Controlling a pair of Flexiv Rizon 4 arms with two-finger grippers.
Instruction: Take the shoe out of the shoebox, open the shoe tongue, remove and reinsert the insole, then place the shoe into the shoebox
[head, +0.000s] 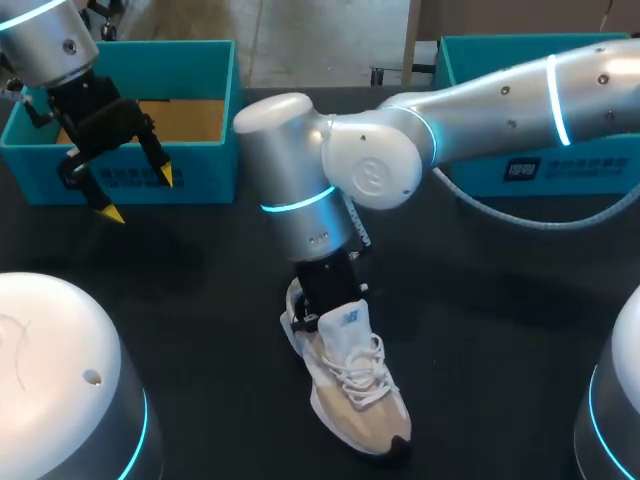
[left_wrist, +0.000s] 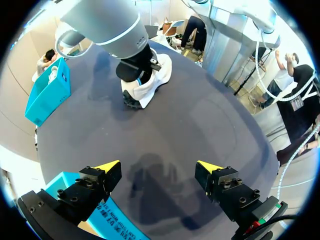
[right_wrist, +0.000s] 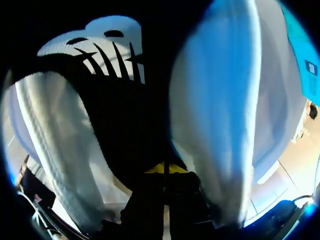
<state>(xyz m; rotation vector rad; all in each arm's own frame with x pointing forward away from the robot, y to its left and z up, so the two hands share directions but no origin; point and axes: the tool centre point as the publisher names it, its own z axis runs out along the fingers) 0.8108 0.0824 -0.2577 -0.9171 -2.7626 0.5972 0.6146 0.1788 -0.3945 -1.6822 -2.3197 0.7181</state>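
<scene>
A white and beige sneaker (head: 358, 392) stands on the dark table near the middle, toe toward the front edge. My right gripper (head: 326, 296) is pushed down into the shoe's opening at the heel. In the right wrist view its yellow tips (right_wrist: 165, 169) are pressed together deep in the dark inside, with the white padded lining (right_wrist: 225, 100) on both sides; I see nothing held between them. My left gripper (head: 138, 195) hangs open and empty over the front wall of the teal shoebox (head: 200, 180) at the back left. From the left wrist view the sneaker (left_wrist: 150, 85) lies far ahead of the open gripper (left_wrist: 159, 167).
A second teal box (head: 560, 170) stands at the back right, behind my right arm, and also shows in the left wrist view (left_wrist: 47, 95). Two white domed robot bases (head: 60, 380) sit at the front corners.
</scene>
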